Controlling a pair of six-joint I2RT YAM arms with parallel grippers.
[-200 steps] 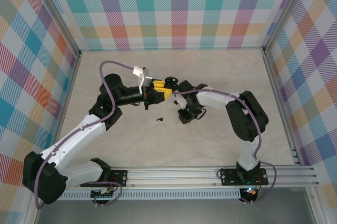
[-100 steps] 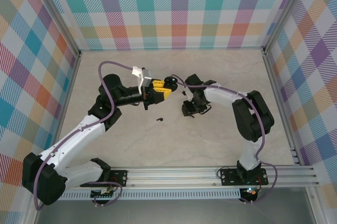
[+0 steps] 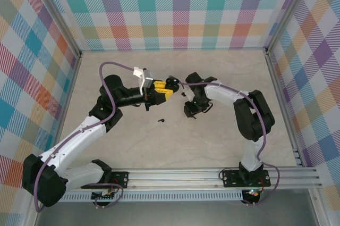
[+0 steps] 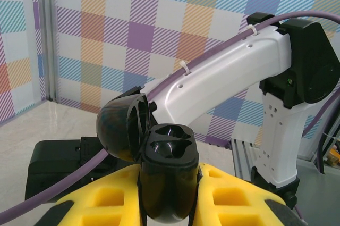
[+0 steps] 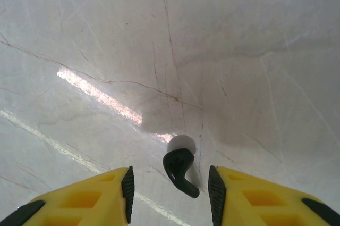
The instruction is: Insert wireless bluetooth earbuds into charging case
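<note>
Behind the open charging case (image 4: 169, 154), my right arm's white link (image 4: 223, 77) crosses the left wrist view. My left jaws are closed on the case's black body; its lid (image 4: 121, 130) stands hinged open to the left and both sockets look empty. My right jaws stand open over the marble bench (image 5: 159, 50), touching nothing. Between them lies a black earbud (image 5: 179, 166), with a curved stem and a pale rounded tip at its far end. A second black earbud (image 3: 161, 121) lies apart, nearer the bases.
</note>
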